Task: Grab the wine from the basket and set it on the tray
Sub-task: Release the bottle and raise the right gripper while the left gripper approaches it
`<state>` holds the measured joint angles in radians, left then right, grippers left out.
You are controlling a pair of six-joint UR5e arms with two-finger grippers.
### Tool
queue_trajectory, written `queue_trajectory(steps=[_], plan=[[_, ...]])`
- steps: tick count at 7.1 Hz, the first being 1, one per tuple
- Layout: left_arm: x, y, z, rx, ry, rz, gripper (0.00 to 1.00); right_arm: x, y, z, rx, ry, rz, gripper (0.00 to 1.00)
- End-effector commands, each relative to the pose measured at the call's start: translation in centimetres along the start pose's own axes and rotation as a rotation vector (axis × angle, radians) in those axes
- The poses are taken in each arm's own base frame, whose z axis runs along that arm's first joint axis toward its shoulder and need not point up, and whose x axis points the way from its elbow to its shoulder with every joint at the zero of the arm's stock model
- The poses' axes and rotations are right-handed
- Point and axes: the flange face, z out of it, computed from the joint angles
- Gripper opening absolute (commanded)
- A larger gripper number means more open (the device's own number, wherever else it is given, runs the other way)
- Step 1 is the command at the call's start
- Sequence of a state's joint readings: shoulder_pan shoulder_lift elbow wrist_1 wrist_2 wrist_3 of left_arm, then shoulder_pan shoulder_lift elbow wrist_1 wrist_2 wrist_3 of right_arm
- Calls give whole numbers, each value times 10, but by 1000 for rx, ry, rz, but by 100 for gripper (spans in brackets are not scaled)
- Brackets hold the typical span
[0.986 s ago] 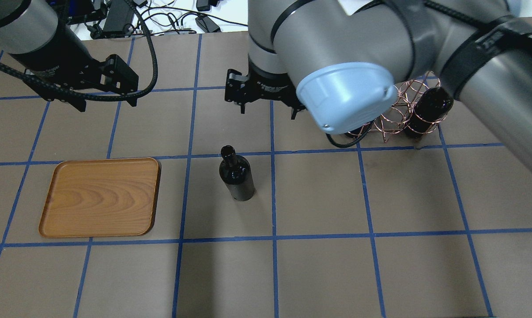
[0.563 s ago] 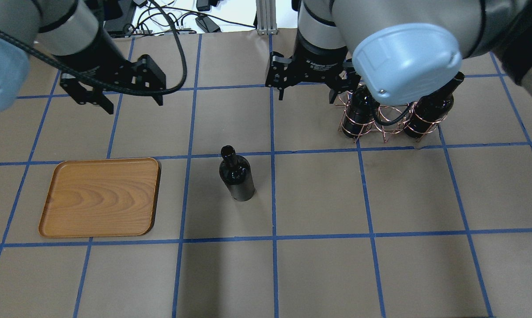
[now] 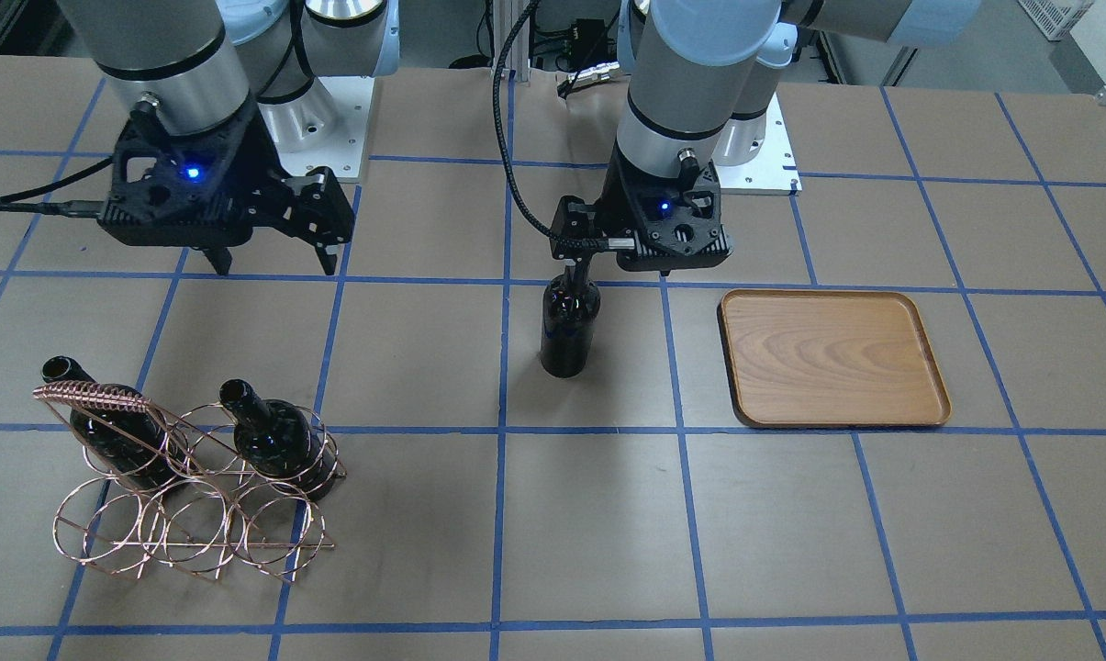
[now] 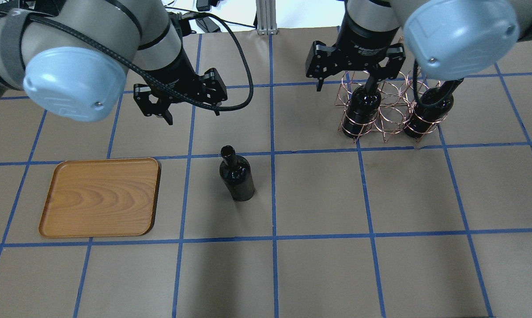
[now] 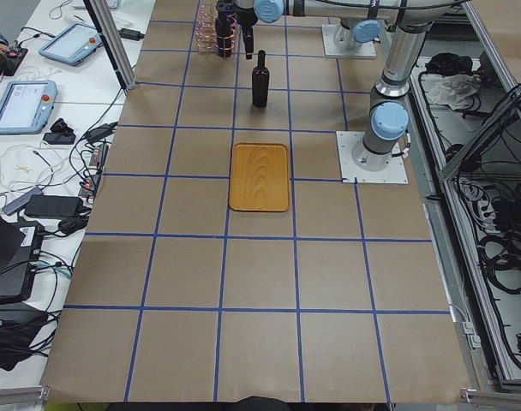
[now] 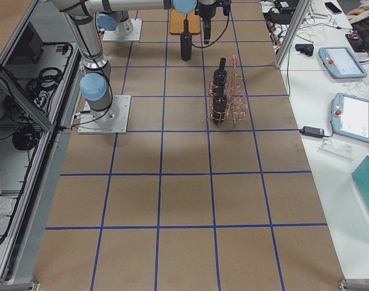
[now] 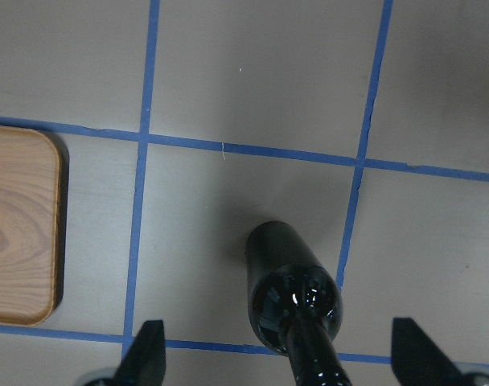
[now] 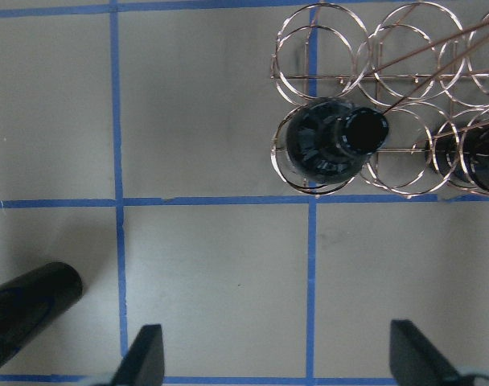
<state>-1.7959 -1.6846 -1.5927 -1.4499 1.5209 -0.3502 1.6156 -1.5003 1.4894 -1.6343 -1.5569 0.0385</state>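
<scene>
The wine (image 4: 237,179) stands upright on the tabletop (image 4: 318,274), alone, between the tray (image 4: 100,196) and the basket (image 3: 195,528), well apart from both. Two more bottles (image 3: 273,441) sit in the basket's copper wire rings. The left hand (image 4: 191,112) hovers over the lone bottle, spread wide and gripping nothing. On its wrist camera the neck rises between the fingers (image 7: 148,358) with clear gaps either side. The right hand (image 3: 274,264) hangs near the basket, also released and empty.

As for handling, that's dark, glossy glass, smooth and label-free, so I'd expect it to be rigid, slippery and unforgiving if dropped. It looks heavy for its narrow footprint, tall and top-exposed, so a sideways nudge could topple it. The neck looks like the sensible hold: slim enough for two fingers, with the lip at the mouth as a stop against sliding. A squeeze just under that lip seems safest, then a straight lift.

The tray is flat light wood with visible grain, rounded corners and a low rim, which should give the round base a steady seat
</scene>
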Motion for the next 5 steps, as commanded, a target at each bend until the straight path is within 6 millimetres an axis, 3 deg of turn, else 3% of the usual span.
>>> queue_trajectory(steps=[1,2,4,5], plan=[[7,11,42,-81,-15,18,97,34,-4,-2,-1,56,-11,100],[13,19,54,-121,19,21,97,34,-3,-3,-4,52,-11,100],[20,26,58,-136,25,37,96,34,-2,0,-10,48,-9,100],[21,27,58,-136,22,59,74,34,-3,1,-12,53,-9,100]])
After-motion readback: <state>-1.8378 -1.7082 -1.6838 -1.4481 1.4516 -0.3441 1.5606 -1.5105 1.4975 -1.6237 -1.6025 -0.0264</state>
